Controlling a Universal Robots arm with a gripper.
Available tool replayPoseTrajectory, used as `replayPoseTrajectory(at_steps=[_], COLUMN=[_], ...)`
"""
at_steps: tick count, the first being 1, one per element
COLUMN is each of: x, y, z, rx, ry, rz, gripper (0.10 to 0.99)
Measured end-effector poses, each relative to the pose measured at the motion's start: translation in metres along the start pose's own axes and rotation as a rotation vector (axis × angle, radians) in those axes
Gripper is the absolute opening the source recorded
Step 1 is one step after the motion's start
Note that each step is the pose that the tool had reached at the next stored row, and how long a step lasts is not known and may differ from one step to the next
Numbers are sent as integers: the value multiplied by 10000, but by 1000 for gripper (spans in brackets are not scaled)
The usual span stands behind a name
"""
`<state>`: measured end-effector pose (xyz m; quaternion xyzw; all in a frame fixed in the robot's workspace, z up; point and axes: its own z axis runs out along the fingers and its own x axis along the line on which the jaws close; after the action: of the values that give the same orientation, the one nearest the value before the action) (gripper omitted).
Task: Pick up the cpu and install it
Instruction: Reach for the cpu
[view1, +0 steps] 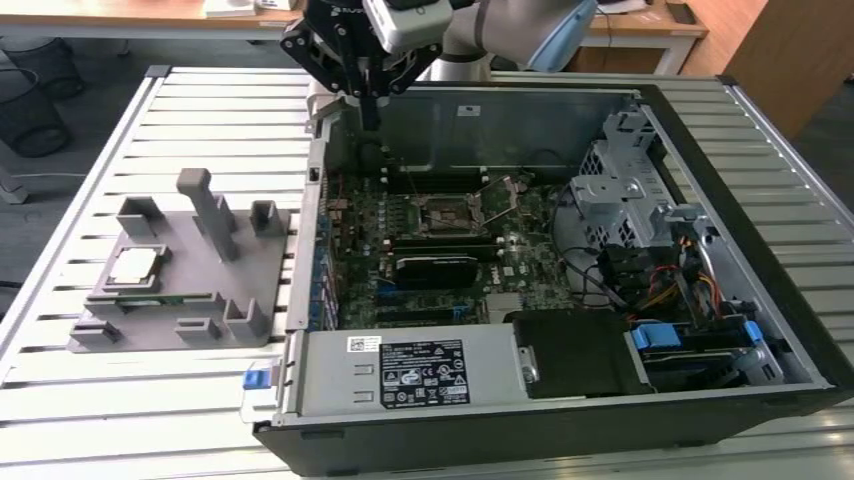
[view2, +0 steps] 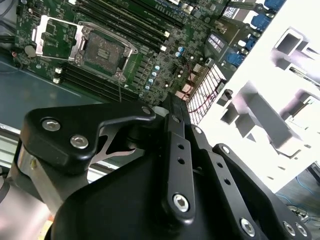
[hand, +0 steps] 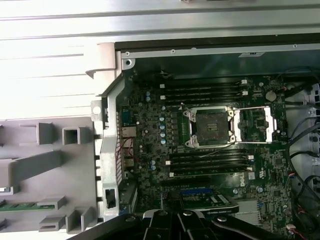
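- White slatted metal table (view1: 200, 120): ribbed top, with bare slats showing around its load in the exterior view.
- Grey moulded plastic holder with upright posts (view1: 254, 315): stands flat on the slats towards the exterior view's left, just beside the case.
- Black open-sided computer case (view1: 561, 440): lies on its side on the slats, across the middle and the exterior view's right, interior facing up.

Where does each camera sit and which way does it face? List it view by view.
Exterior view: off the arm, looking down on the open computer case, the grey holder and the cpu; arm and gripper show.
First wrist view: on the wrist, looking down past the gripper at the socket.
Second wrist view: on the wrist, slanting past the gripper across the motherboard.
Both wrist views share the socket and the holder.
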<state>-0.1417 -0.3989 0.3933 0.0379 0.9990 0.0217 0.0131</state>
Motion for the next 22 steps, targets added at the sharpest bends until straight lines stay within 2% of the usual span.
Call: replayPoseTrajectory(at_steps=[15,19,22], x=[185,263,349], y=[-13,-16,-15], z=[-3,-5,-7], rx=[-1,-1,0], ry=[0,-1,0], rz=[-2,1,-1], gripper=[114,114,114])
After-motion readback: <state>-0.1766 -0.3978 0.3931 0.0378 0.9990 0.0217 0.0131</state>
